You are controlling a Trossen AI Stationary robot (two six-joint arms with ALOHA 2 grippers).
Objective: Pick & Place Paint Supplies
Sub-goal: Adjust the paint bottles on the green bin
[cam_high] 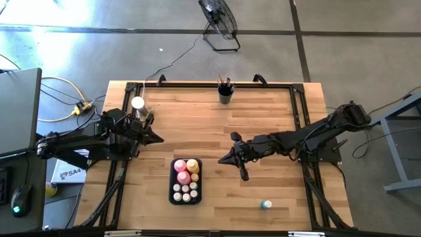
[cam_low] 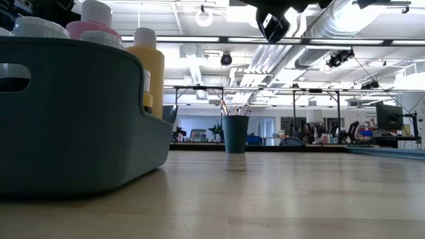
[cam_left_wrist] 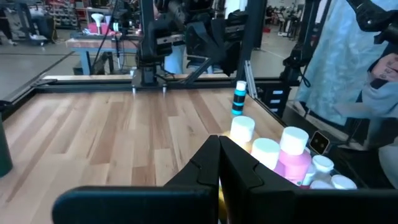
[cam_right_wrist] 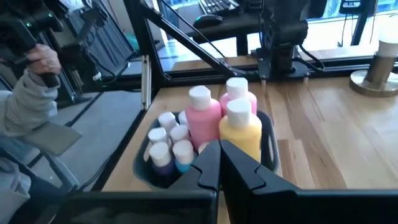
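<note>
Wooden tabletop (cam_high: 263,131) spreads beneath me inside its black frame, with bare concrete floor and a standing fan (cam_high: 220,23) beyond the far edge; it is broad enough that both of my arms can reach the middle, which I take to be why the work is laid out there. Near the front centre sits the dark caddy (cam_high: 186,197), and it already holds most of the paint supplies: the two pink squeeze bottles (cam_right_wrist: 204,121) and yellow squeeze bottle (cam_right_wrist: 239,132) stand upright at the far end, with the small white-capped paint bottles (cam_right_wrist: 169,140) packed close together at the near end, upright so that they take little room and cannot roll. A dark cup (cam_high: 225,95) at the far edge keeps the paintbrushes (cam_high: 225,82) standing handle-down. One small teal bottle (cam_high: 265,205) stands alone on the wood, well to the right of the caddy, so I judge it the piece left to collect. My right gripper (cam_high: 233,158) hangs above the table just right of the caddy, fingers pressed together and carrying nothing. My left gripper (cam_high: 155,137) waits at the left side beside the white knob on its tan base (cam_high: 137,103), likewise closed and empty.
</note>
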